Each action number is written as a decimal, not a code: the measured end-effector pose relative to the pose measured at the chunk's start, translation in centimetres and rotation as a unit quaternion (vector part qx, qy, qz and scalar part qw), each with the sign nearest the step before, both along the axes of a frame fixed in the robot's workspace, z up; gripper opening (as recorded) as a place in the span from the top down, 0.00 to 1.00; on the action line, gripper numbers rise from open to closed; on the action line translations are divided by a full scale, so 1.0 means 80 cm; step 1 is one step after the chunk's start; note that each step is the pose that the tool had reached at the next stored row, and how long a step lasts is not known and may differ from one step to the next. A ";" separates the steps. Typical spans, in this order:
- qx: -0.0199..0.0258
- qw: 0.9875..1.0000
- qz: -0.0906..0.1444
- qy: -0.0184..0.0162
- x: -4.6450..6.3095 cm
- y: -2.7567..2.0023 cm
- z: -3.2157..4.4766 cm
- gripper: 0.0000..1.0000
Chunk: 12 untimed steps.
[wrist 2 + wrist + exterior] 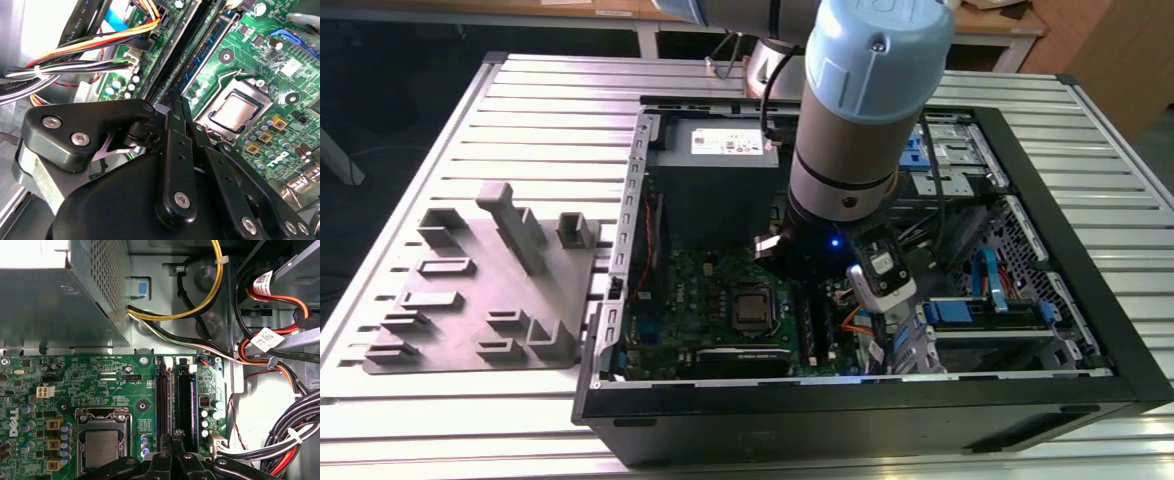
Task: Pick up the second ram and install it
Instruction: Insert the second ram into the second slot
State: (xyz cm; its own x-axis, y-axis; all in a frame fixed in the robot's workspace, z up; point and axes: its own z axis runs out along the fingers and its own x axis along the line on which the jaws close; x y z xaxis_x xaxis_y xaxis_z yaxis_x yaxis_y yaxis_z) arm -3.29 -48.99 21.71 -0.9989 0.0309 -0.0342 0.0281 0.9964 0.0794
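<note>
Second ram [165, 390]: seen edge-on as a thin dark strip in the black memory slots [184, 390] of the green motherboard [100, 375]. It can't be told apart from the slot w/ certainty. No stick is seen betw. the fingers.

Gripper [173, 434], first wrist view: black fingers are pressed together, tips aligned w/ the slots and set right over their near end. Whether the tips touch the strip can't be told. In the second wrist view the gripper [181, 102] is shown the same way, fingers closed to a narrow point above the long black slots [175, 55], w/ a blue slot [210, 45] beside them.

CPU socket [102, 447], w/ its metal frame, is found beside the slots, on the side away from the bundled cables [280, 355]. A grey metal power supply box [50, 305] is seen beyond the board.

Exterior view: the arm [867, 120] is lowered into the open PC case [854, 420], which is laid on a slatted table [400, 180]. A grey holder block [480, 290] is placed on the table at the exterior view's left, just beside the case.
</note>
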 end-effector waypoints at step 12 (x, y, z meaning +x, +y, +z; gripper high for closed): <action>0.000 1.000 0.000 0.000 0.000 0.0000 -0.0005 0.84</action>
